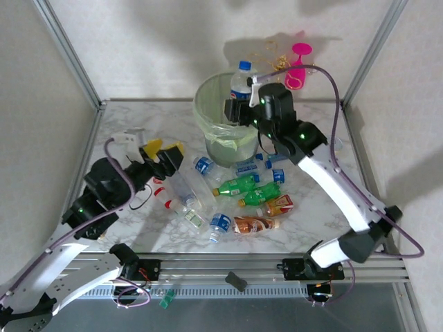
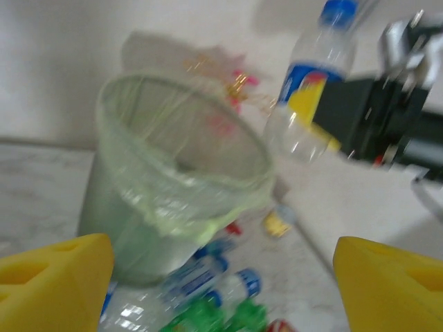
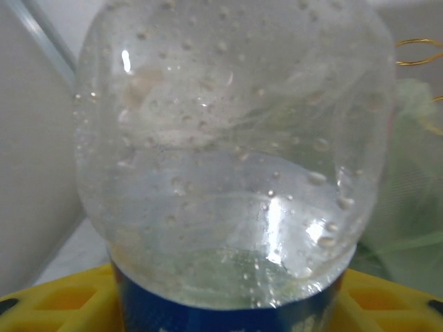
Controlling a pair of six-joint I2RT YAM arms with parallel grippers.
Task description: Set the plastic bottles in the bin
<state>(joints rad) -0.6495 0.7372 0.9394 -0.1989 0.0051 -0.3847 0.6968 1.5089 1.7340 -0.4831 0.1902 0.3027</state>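
The right gripper (image 1: 243,109) is clamped on a clear plastic bottle with a blue cap and blue label (image 1: 240,81). Its yellow fingers (image 3: 394,304) press against the label from either side. The bottle stands roughly upright, cap uppermost, at the far right part of the rim of the round pale green translucent bin (image 1: 216,111). From the left wrist the bottle (image 2: 311,83) sits above and beside the rim. That view is blurred, so I cannot tell whether its base is over the opening or just outside the edge. The bin's mouth (image 2: 159,200) is wide open.

Close behind the right wrist, against the back wall, are a pink wine glass (image 1: 299,66) and a gold wire stand (image 1: 273,59), which leaves little room on that side.

The left gripper (image 1: 165,147) is high over the marble table (image 1: 152,114), left of the bin. Its jaws are spread wide and nothing is between its yellow fingers (image 2: 55,283).

The other plastic bottles lie on their sides in a loose cluster in front of the bin's foot:
- green bottles with yellow caps (image 1: 237,185)
- brown-orange labelled bottles (image 1: 255,225)
- a blue-labelled bottle (image 1: 220,227), near the table's front edge
- a clear bottle (image 1: 187,190), below the left gripper

Bare marble shows at the far left corner and along the right side of the table.
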